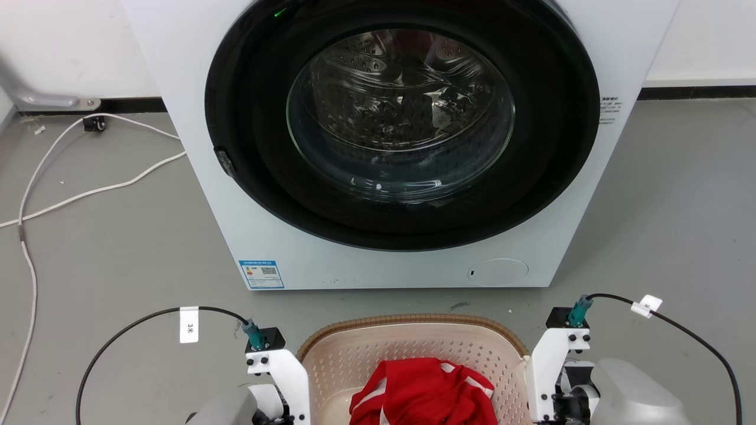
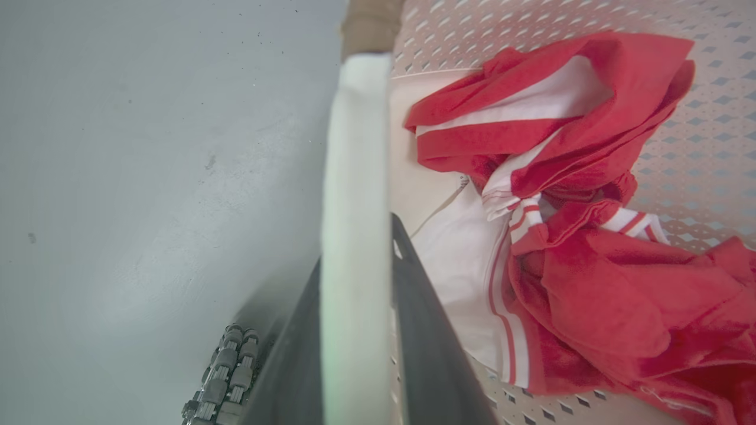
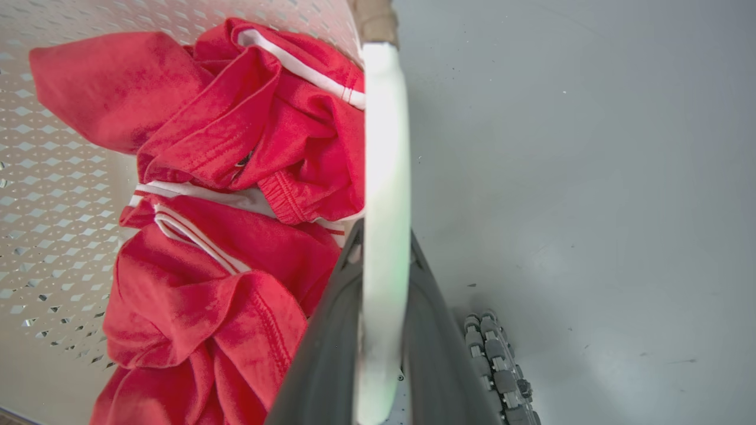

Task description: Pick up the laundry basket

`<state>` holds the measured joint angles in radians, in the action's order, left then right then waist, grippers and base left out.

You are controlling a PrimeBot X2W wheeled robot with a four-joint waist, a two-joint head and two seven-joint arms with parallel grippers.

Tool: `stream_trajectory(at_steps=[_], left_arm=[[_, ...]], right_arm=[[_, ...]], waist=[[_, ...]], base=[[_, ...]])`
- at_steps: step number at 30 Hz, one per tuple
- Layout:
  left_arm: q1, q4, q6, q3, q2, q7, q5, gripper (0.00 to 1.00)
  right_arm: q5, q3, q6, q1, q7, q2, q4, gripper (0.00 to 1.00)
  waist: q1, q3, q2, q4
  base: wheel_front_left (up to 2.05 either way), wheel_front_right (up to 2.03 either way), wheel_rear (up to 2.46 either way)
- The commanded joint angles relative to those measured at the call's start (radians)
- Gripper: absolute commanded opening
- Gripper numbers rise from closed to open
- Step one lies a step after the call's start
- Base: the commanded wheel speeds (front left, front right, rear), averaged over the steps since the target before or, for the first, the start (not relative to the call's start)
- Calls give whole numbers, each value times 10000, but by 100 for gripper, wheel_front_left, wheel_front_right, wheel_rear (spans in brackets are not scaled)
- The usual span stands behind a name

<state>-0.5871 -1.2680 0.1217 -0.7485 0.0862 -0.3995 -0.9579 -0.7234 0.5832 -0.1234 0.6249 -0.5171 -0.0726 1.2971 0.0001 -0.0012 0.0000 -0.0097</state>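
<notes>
The laundry basket (image 1: pixel 413 321) occupies the bottom centre of the head view, below the washing machine (image 1: pixel 407 265), with a red garment (image 1: pixel 422 392) inside. The left gripper (image 2: pixel 354 248) clamps 1 white side handle (image 2: pixel 354 147) (1 finger on each face). The right gripper (image 3: pixel 385 236) clamps the opposite handle (image 3: pixel 387 118) likewise.

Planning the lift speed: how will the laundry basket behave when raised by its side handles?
Probably light: the laundry basket is plastic holding some red clothing. Likely stiff, though its perforated walls may flex. With the left gripper and right gripper on opposite handles, tipping seems unlikely.
</notes>
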Motion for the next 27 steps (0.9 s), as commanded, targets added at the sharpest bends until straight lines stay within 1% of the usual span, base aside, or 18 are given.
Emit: stream_trajectory(at_steps=[1,27], left_arm=[[-150,163,161,-38,-316,53,-126,0],[-257,86,162,-308,-299,130,-490,0]], right_arm=[[-26,-35,-134,6,-7,354,-135,0],[219,-308,-134,126,168,375,-134,0]], waist=[[-1,0,0,-2],[-1,67,0,37]], base=[[0,0,0],[0,0,0]])
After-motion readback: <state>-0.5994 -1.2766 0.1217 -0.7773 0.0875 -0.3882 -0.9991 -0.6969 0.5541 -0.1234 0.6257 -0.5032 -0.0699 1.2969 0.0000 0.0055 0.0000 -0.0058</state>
